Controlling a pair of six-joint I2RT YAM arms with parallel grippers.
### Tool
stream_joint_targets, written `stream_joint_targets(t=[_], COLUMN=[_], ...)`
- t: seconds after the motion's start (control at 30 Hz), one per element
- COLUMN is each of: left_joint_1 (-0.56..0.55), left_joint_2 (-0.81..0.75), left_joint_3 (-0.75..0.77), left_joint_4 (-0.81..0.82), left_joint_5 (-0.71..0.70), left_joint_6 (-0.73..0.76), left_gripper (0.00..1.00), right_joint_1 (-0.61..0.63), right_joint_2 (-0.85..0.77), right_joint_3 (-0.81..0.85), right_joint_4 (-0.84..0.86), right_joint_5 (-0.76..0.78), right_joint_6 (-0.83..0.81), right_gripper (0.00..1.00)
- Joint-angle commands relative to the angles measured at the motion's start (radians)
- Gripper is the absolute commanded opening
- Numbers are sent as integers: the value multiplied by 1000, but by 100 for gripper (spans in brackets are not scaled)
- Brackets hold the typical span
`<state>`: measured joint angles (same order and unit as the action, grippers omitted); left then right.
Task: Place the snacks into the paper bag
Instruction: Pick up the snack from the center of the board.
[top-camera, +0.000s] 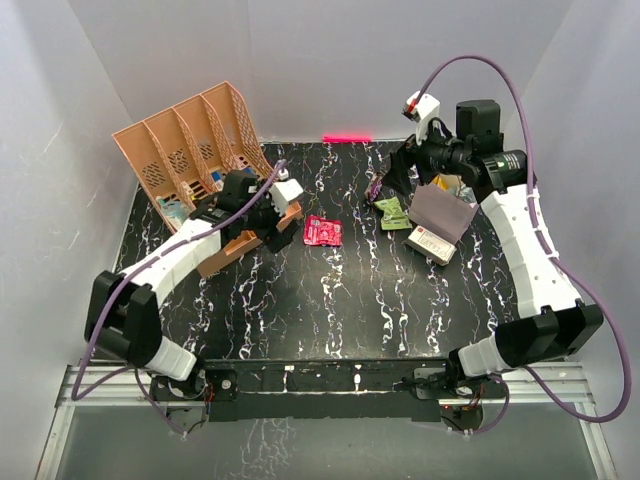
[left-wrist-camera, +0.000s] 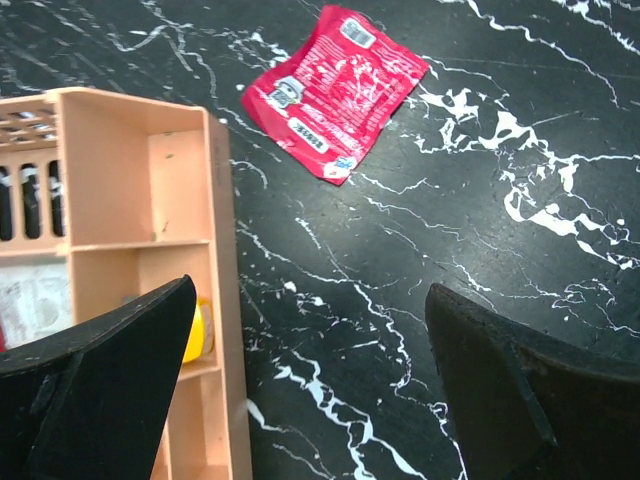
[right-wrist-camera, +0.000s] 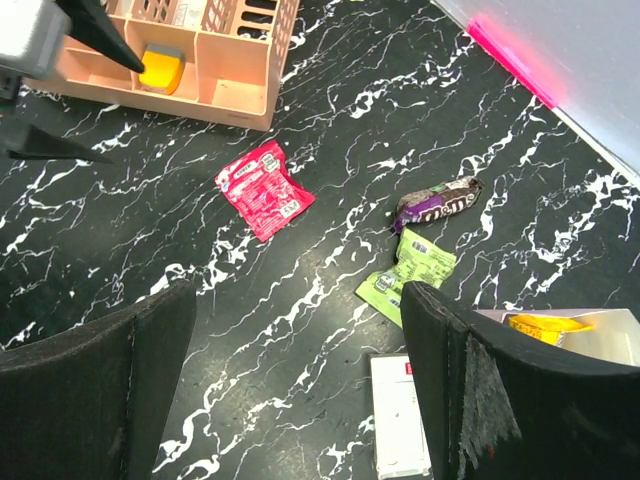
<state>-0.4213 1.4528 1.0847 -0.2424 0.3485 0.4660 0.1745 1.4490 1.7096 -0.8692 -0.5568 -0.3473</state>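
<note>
Snacks are seen scattered across the black marbled table. A red packet lies flat near the middle, and a green packet and a purple packet lie close together further right. The paper bag is stood at the right side, just beside a white box. In the right wrist view something yellow is glimpsed inside the bag's open top, though what it is cannot be told.

The left gripper is held spread wide with nothing between its fingers. It is poised over the front edge of the peach organiser, in one compartment of which a small yellow item is lodged. The red packet is seen ahead of it, well clear.

The right gripper is likewise parted wide and empty, raised above the table near the bag. The green and purple packets are seen beyond its fingertips, untouched.
</note>
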Motion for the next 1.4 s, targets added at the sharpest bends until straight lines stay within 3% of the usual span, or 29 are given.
stream_joint_targets(t=[0.0, 0.33, 0.67, 1.1, 1.37], left_joint_1=[-22, -80, -89, -88, -86], left_joint_2=[72, 310, 620, 825, 847], left_joint_3=[68, 200, 550, 777, 791], left_joint_4=[34, 81, -96, -244, -301], left_joint_5=[72, 102, 121, 188, 182], left_joint_6=[47, 20, 11, -30, -9], left_gripper=[96, 92, 89, 87, 84], right_joint_1=[3, -25, -169, -253, -263], right_joint_2=[-62, -133, -229, -264, -268], right_joint_3=[-34, -111, -182, -217, -235], right_joint_4=[75, 106, 153, 171, 182], right_joint_5=[-36, -27, -140, -181, -193], right_joint_6=[28, 40, 82, 99, 103], right_gripper=[87, 87, 88, 90, 90])
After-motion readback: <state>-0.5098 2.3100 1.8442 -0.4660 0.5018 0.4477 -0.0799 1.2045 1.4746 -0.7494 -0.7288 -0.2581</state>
